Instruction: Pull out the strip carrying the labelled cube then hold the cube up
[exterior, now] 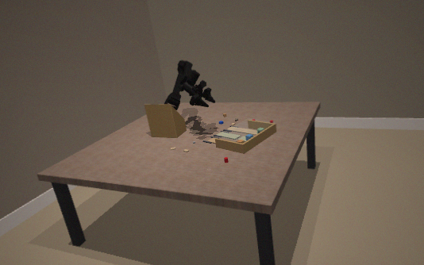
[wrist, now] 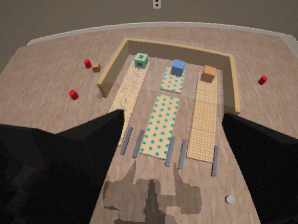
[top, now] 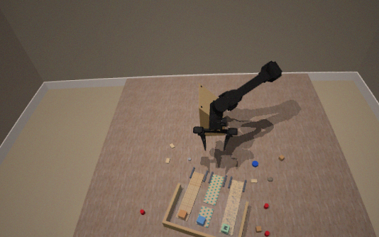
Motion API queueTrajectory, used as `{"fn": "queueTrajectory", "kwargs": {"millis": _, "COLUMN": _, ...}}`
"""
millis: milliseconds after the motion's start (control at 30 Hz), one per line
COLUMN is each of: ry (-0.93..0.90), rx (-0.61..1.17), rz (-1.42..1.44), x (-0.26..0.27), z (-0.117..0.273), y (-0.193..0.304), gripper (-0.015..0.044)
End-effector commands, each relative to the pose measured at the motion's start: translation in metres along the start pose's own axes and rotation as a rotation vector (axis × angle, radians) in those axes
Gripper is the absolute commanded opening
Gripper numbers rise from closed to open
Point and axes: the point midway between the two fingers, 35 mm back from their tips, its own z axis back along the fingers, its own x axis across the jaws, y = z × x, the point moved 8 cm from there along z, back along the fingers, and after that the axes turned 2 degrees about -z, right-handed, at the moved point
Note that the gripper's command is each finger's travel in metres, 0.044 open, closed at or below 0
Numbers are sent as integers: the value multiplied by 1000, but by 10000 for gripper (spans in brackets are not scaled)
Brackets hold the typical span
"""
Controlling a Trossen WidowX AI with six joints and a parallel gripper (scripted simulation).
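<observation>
The green cube point(top: 225, 228) point(exterior: 260, 130) point(wrist: 141, 61) with a dark label sits on the far end of the speckled strip point(top: 233, 202) point(wrist: 131, 95), which looks unbroken. The dotted strip point(top: 214, 189) point(wrist: 161, 125) is in two pieces with a gap; its far piece point(top: 206, 213) point(wrist: 172, 86) carries a blue cube point(top: 201, 220) point(wrist: 178, 67). The grid-patterned strip point(top: 192, 191) point(wrist: 204, 120) looks whole and carries an orange cube point(top: 182, 213) point(wrist: 209, 73). My gripper point(top: 214, 150) point(exterior: 211, 104) point(wrist: 174, 116) is open and empty, raised before the strips' near ends.
A low wooden wall point(top: 172, 204) point(exterior: 260, 140) point(wrist: 180, 50) encloses the far ends on three sides. Dark rails point(top: 230, 182) point(wrist: 127, 140) flank the near ends. A wooden block point(exterior: 163, 120) stands by the arm base. Red cylinders, a blue disc point(top: 255, 163) and small bits lie around.
</observation>
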Motion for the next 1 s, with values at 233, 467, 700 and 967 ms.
{"fn": "queueTrajectory", "kwargs": {"millis": 233, "ry": 9, "rx": 347, "rz": -96, "x": 24, "z": -71, "y": -35, "gripper": 111}}
{"fn": "queueTrajectory", "kwargs": {"millis": 467, "ry": 50, "rx": 630, "rz": -141, "x": 62, "z": -124, "y": -38, "gripper": 0}}
{"fn": "queueTrajectory", "kwargs": {"millis": 700, "ry": 96, "rx": 849, "rz": -164, "x": 100, "z": -154, "y": -29, "gripper": 0}}
{"fn": "queueTrajectory", "kwargs": {"millis": 967, "ry": 117, "rx": 932, "rz": -171, "x": 116, "z": -162, "y": -23, "gripper": 0}}
